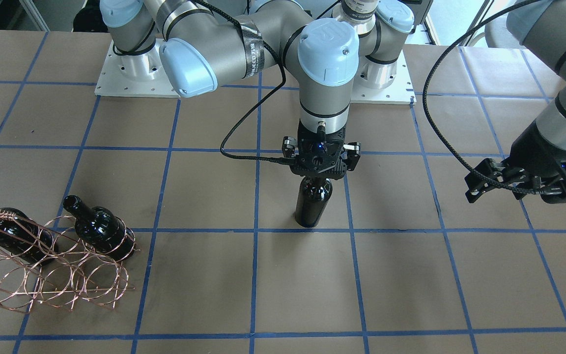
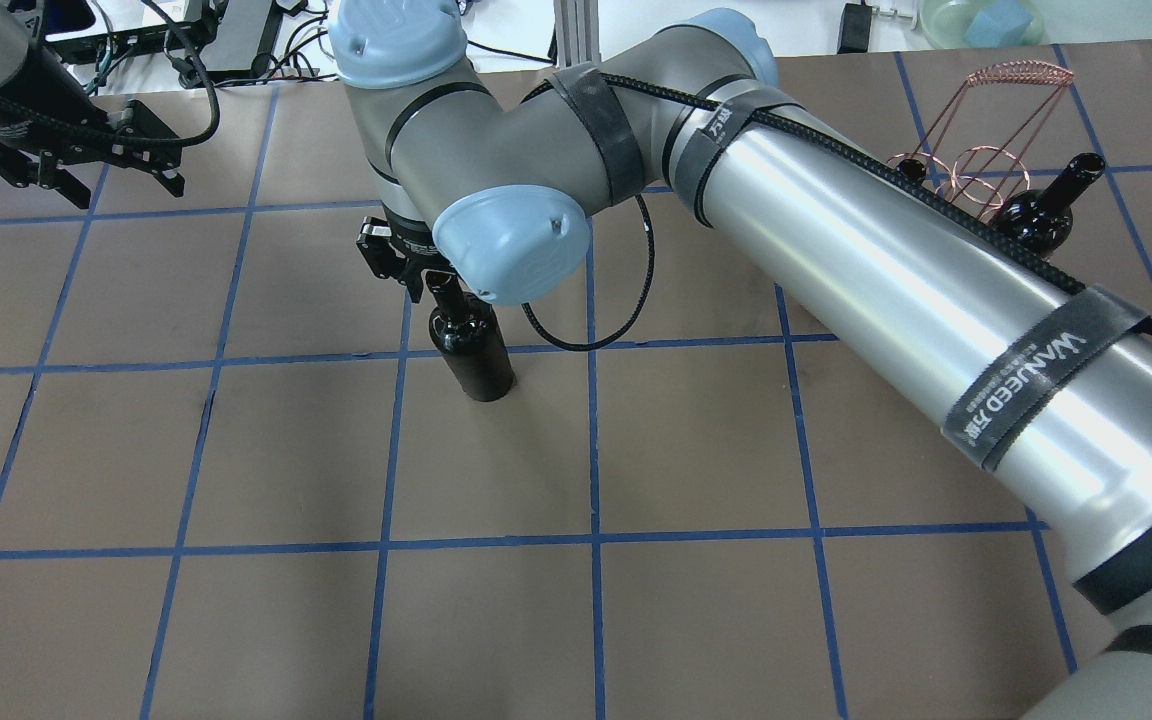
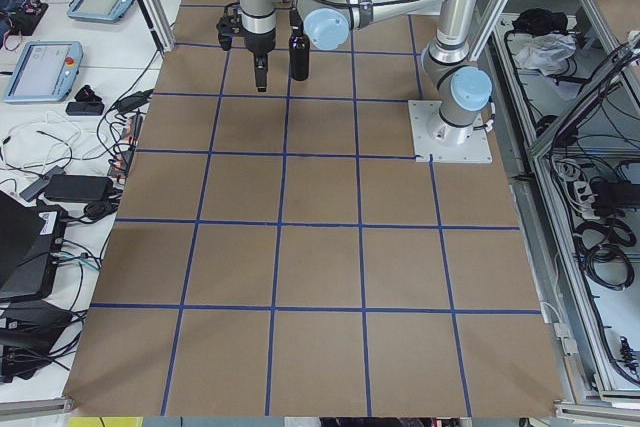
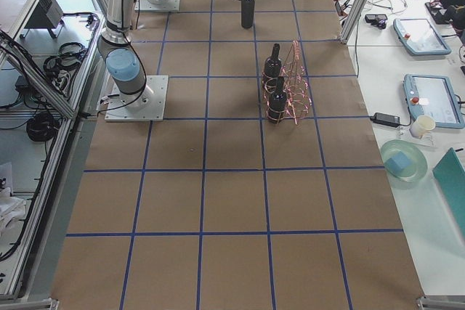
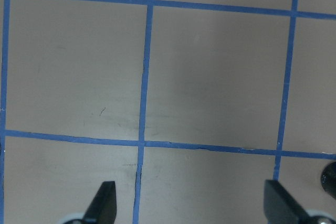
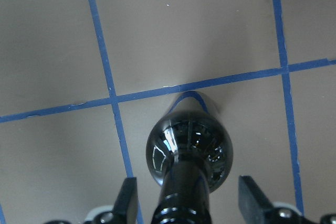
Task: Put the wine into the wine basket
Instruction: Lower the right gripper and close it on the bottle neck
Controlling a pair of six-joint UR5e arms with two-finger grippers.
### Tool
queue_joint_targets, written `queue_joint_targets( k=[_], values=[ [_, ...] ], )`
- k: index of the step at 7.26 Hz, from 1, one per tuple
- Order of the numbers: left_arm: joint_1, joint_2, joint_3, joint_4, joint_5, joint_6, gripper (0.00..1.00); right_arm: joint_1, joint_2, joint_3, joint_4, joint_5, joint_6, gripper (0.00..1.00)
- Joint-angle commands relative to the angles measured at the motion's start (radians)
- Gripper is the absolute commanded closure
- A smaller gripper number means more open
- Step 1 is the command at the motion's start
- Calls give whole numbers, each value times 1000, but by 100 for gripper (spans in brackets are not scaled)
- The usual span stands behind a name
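The right gripper (image 6: 186,184) stands open around the neck of the wine (image 1: 313,202), jaws either side with gaps showing, not clamped. The bottle is glossy near-black glass, upright mid-tabletop (image 1: 410,285), well apart from the copper thin-wire wine basket (image 1: 52,280) holding two like bottles (image 1: 99,228). The right arm (image 1: 320,98) points straight down; the left gripper (image 5: 190,192) hangs wide apart, empty

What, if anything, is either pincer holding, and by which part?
Nothing: the right pincer is open around the neck of the standing bottle, clear of the glass; the left pincer is open and empty.
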Motion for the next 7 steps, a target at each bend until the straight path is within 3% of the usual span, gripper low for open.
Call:
queue_joint_targets(
  k=[1,4,7],
  values=[
    [0,-2,0,-1,0,0,0,1,0,2,-1,32,18,40],
    [-3,0,0,0,0,0,0,1,-1,2,8,30,20,48],
    [-28,9,-18,-17,-28,-5,0,1,-1,2,8,30,20,64]
  ],
)
